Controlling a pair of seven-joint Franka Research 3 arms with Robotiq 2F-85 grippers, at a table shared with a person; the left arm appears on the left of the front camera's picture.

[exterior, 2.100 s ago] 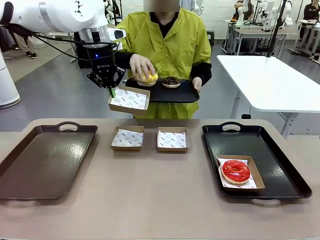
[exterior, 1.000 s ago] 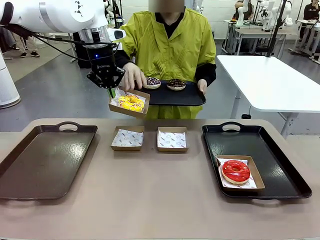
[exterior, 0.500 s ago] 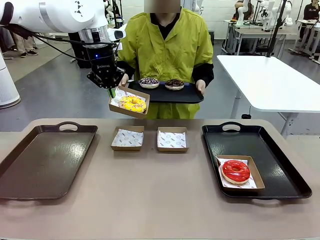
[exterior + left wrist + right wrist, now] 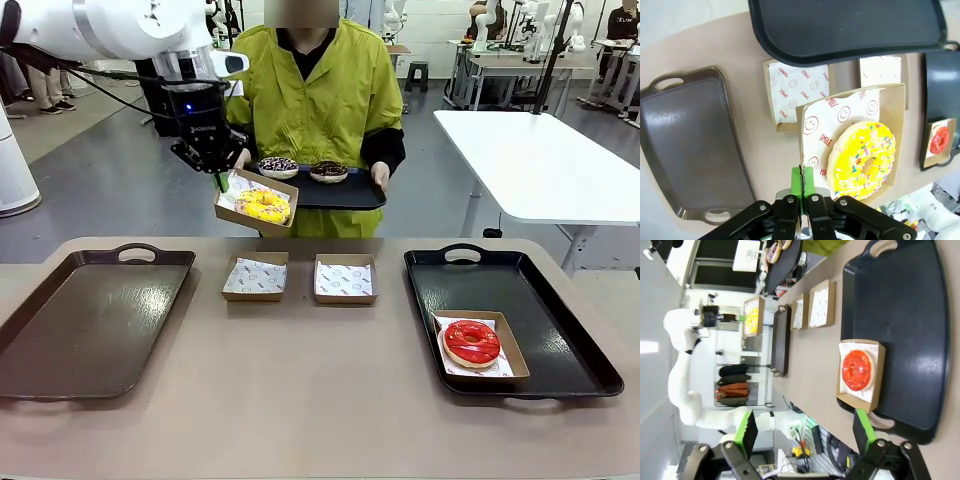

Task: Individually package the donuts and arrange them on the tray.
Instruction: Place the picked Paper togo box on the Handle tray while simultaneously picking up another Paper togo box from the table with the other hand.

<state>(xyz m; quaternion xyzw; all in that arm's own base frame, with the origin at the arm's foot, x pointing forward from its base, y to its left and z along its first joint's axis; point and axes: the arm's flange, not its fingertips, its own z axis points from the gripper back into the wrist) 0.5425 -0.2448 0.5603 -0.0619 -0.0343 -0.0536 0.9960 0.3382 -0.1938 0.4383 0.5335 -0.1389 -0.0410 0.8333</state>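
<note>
Table (image 4: pixel 320 420), left end: brown tray (image 4: pixel 95 320) lying flat.

Left gripper (image 4: pixel 219 180), raised over the table's far edge. Its jaws are pinched fully together on the rim of a shallow cardboard box (image 4: pixel 250 220), which hangs tilted in the air. The yellow donut (image 4: pixel 263 206) lies inside on the printed paper; coloured sprinkles are clear in the left wrist view.

Just behind it, the person holds a serving tray (image 4: pixel 345 192) at both ends. On it sit the purple-white sprinkled donut (image 4: pixel 278 166) and the chocolate donut (image 4: pixel 328 171), side by side.

Mid-table: first empty box (image 4: pixel 255 276) and second empty box (image 4: pixel 345 279), near each other but not touching.

Right end: black tray (image 4: pixel 520 290). The red donut (image 4: pixel 471 342) sits in its own carton (image 4: pixel 510 350) at the tray's near end.

Right gripper (image 4: pixel 805 427): jaws spread wide, nothing between them, raised clear of the black tray.
</note>
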